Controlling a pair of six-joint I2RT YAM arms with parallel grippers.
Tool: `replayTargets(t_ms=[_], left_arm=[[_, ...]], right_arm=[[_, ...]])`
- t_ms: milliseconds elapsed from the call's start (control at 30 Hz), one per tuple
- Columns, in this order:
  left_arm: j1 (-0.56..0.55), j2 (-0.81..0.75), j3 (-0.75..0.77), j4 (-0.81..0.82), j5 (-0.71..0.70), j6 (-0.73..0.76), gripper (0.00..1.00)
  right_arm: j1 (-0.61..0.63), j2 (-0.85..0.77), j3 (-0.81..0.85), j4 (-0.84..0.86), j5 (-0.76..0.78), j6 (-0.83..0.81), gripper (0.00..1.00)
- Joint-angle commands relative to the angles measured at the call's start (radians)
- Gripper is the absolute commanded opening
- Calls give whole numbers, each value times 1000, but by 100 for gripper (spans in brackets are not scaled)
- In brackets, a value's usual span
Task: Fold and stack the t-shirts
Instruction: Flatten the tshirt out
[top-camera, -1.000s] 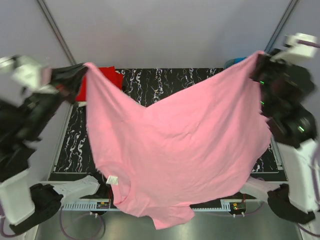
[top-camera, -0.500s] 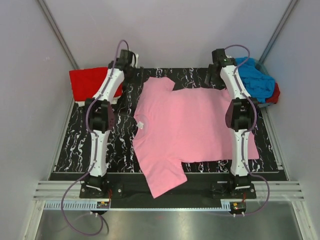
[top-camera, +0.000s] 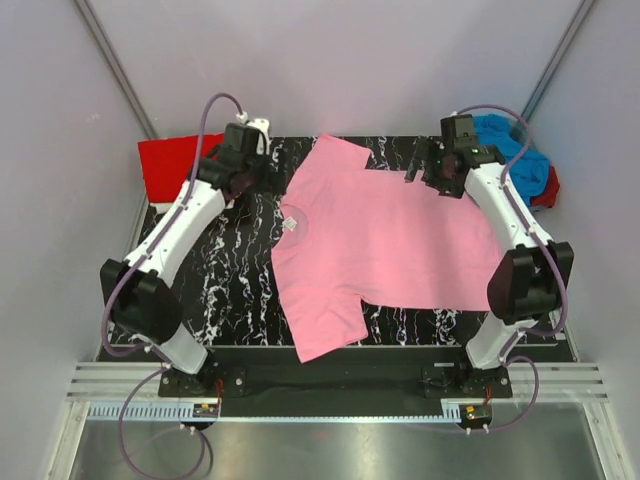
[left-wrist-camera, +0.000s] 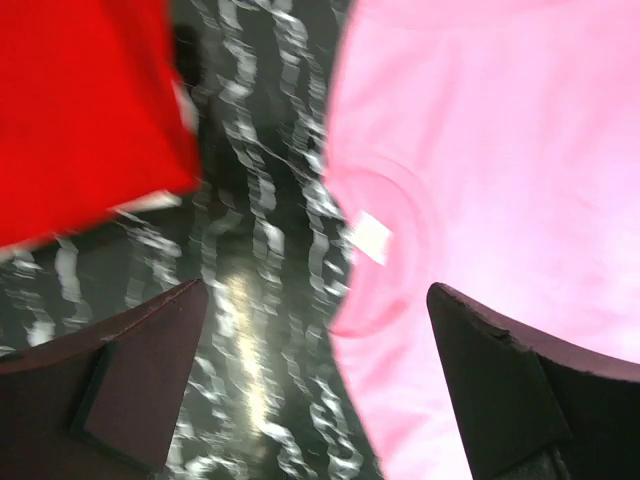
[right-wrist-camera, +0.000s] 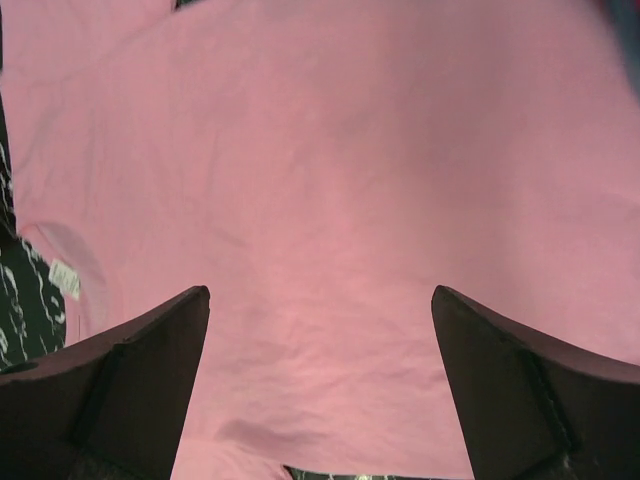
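Note:
A light pink t-shirt (top-camera: 400, 240) lies spread flat on the black marbled table (top-camera: 230, 280), with its white neck label (top-camera: 291, 224) to the left and one sleeve hanging over the near edge. My left gripper (top-camera: 258, 178) hovers open above the collar; in the left wrist view its gap (left-wrist-camera: 312, 300) spans bare table and the shirt's collar (left-wrist-camera: 385, 250). My right gripper (top-camera: 425, 172) hovers open over the shirt's far edge, with pink cloth (right-wrist-camera: 330, 180) filling its view. A folded red t-shirt (top-camera: 165, 165) lies at the back left. A bright blue t-shirt (top-camera: 512, 155) is heaped at the back right.
A bit of dark red cloth (top-camera: 548, 188) shows under the blue heap. Grey walls close in on both sides and at the back. A metal rail (top-camera: 320, 405) runs along the near edge by the arm bases.
A second ago both grippers held the pink shirt stretched up in the air. It now lies flat on the table, both grippers have opened and let go, and both arms have come down.

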Motion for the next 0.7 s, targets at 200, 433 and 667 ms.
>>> replayTargets(t_ms=[200, 433, 667], left_arm=[[-137, -41, -511, 430, 272, -280, 92], [-199, 171, -451, 509, 353, -341, 88], [-182, 251, -428, 424, 292, -349, 87]], right_arm=[[184, 205, 69, 21, -115, -13, 100], [242, 476, 326, -81, -114, -42, 100], [276, 729, 628, -189, -108, -61, 100]])
